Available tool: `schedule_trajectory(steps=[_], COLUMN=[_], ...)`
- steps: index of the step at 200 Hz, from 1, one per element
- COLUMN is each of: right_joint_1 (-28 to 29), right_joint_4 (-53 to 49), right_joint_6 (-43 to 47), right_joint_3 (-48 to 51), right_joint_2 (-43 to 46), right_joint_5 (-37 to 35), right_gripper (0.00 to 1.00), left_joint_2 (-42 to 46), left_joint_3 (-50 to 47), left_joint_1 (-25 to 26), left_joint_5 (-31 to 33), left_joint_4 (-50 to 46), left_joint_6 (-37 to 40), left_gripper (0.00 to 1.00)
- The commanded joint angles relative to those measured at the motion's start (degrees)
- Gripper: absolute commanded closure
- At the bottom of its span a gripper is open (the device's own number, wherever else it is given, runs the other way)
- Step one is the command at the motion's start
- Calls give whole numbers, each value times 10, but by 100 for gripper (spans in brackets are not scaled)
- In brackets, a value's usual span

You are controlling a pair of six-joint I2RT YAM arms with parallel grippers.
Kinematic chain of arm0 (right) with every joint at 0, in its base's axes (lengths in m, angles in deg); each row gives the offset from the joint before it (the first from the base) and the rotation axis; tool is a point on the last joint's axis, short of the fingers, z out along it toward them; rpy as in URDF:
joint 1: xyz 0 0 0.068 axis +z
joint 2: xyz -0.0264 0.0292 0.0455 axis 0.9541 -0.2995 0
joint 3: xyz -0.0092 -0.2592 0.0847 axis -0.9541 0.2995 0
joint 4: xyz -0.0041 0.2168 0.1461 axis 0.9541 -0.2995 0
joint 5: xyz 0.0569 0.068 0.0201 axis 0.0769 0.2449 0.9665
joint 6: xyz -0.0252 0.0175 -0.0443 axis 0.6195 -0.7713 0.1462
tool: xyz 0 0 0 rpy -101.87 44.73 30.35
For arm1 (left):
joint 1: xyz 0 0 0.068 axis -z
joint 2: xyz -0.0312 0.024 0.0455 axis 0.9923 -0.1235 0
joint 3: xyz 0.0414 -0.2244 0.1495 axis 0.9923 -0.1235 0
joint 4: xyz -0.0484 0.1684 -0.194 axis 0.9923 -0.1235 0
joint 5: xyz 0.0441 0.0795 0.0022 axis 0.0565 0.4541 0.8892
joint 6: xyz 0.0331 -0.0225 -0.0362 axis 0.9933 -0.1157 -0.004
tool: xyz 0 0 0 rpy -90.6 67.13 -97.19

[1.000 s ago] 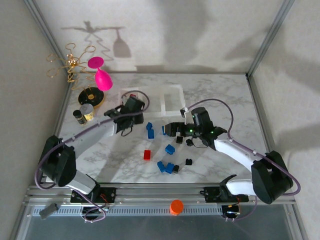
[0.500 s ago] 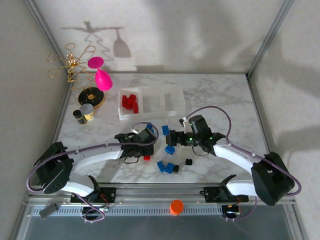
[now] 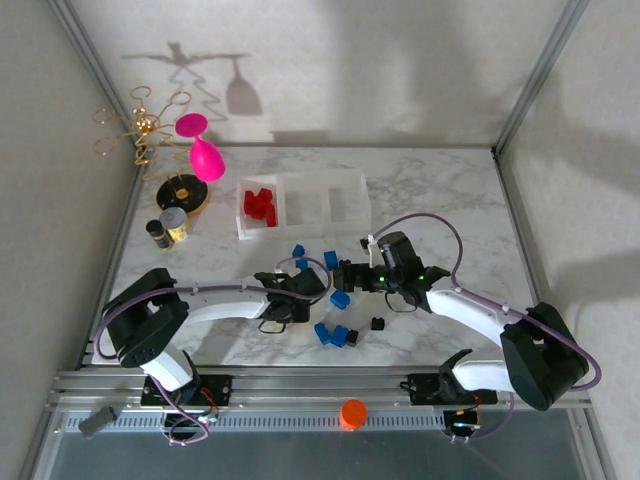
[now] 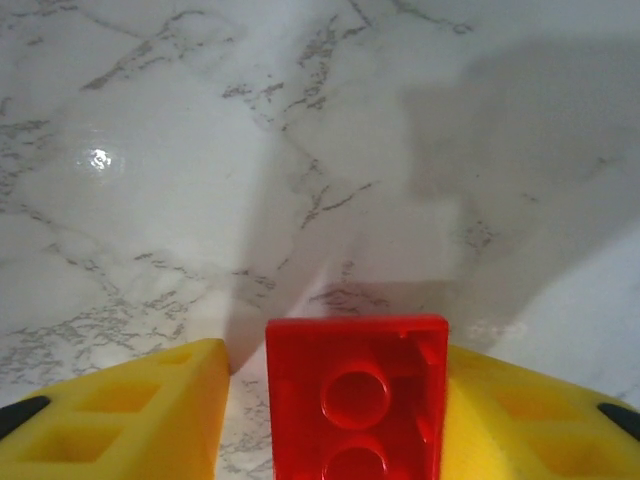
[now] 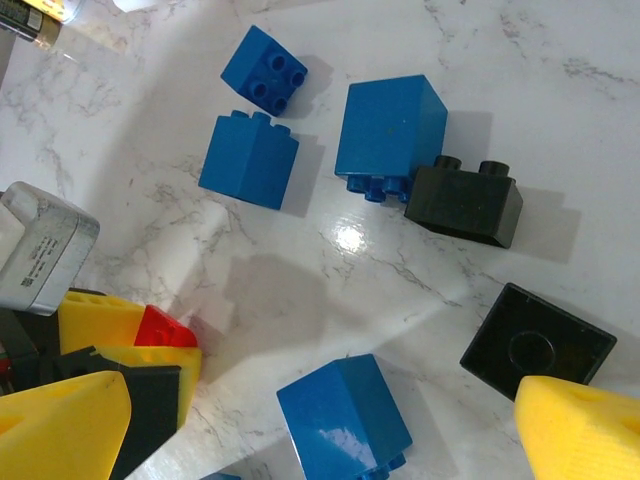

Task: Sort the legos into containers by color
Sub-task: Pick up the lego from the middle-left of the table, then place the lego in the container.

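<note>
A red lego (image 4: 355,390) sits between my left gripper's (image 4: 335,348) yellow fingers, low over the marble table; the jaws are closing on it. The right wrist view shows that red lego (image 5: 163,327) too. From above, the left gripper (image 3: 306,286) is at mid-table. My right gripper (image 3: 346,277) faces it, open, with a blue lego (image 5: 340,415) lying between its spread fingers. Loose blue legos (image 3: 330,260) and black legos (image 3: 378,322) lie around both grippers. The clear containers (image 3: 304,207) stand behind; the left bin holds red legos (image 3: 260,205).
A pink goblet (image 3: 200,150) and a gold wire stand (image 3: 145,125) are at the back left, with a small gold-lidded jar (image 3: 172,222) in front of them. An orange cap (image 3: 352,412) lies on the rail by the arm bases.
My left arm swung from the left bin down to mid-table, and is now closing round the red lego. The right gripper slid slightly nearer and stayed open.
</note>
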State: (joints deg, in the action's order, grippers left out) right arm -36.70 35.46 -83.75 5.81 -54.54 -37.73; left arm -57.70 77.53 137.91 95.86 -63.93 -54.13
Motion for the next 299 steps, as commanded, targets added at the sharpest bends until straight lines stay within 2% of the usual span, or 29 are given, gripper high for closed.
schedule_trajectory(steps=[1,43,94,127,151,176,209,231,255,274,299], right_joint_1=[-3,-5,-5,-2,-3,-3,-3,-2,-2,-3,-5], right_joint_4=[13,24,57,75,93,105,115,122,119,121,114], right_joint_6=[-1,0,-3,-13,-24,-33,-41,-42,-46,-44,-42], right_joint_3=[5,4,-3,-24,-40,-56,-67,-70,-73,-68,-69], right_joint_2=[2,-6,-14,-15,-25,-33,-38,-44,-46,-42,-47], right_joint_5=[-5,4,35,39,31,22,2,-4,-9,-17,-23], right_gripper=[1,1,1,1,1,1,1,1,1,1,1], left_joint_2=[-7,8,53,82,78,51,-33,-96,-183,-226,-275], left_joint_3=[16,17,44,87,133,187,262,308,382,421,470], left_joint_1=[4,4,-3,-46,-108,-175,-255,-290,-324,-337,-346], left_joint_5=[22,37,78,104,128,147,143,137,128,117,133], left_joint_4=[-3,-16,-62,-82,-82,-57,-26,8,1,14,8], left_joint_6=[-3,-7,0,40,91,144,184,207,222,235,245], left_gripper=[52,66,69,68,68,68,68,68,68,68,66])
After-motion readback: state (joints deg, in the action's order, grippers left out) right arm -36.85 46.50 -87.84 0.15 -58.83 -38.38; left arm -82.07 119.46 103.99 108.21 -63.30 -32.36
